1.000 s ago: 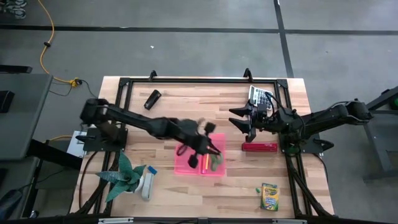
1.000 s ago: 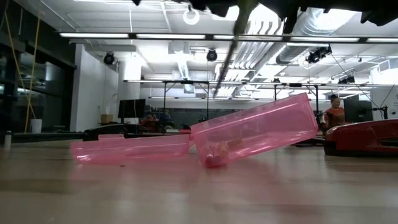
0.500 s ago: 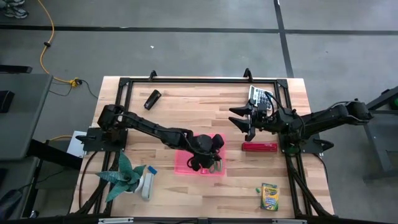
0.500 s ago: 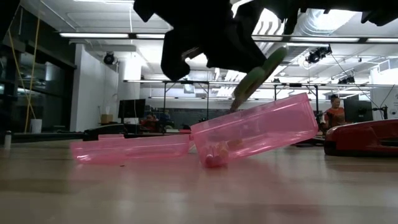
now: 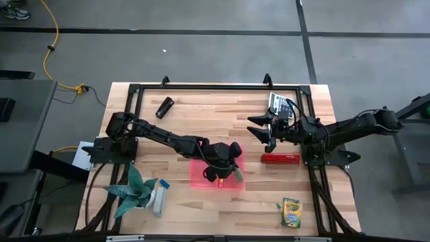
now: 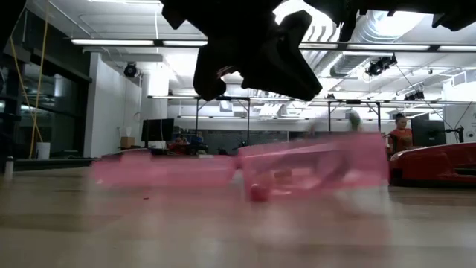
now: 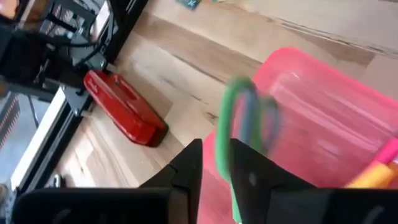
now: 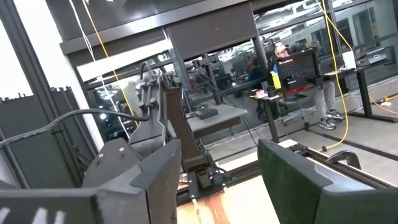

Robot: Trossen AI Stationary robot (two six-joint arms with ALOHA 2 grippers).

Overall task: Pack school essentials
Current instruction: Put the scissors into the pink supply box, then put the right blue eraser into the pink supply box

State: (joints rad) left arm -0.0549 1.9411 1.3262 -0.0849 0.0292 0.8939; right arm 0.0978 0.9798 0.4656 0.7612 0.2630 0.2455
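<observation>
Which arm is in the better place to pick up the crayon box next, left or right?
Probably the right. The crayon box lies near the table's front right corner, on the right arm's side. The right gripper hangs open and empty, while the left gripper is over the pink case, busy with the scissors.

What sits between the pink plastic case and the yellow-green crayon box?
Bare wooden tabletop and a small green object lie between the pink plastic case and the yellow-green crayon box, as the high view shows.

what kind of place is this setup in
Probably a robotics lab or workshop: a wooden table ringed by a black frame on a bare concrete floor, with exposed ceiling ducts and strip lights beyond.
</observation>
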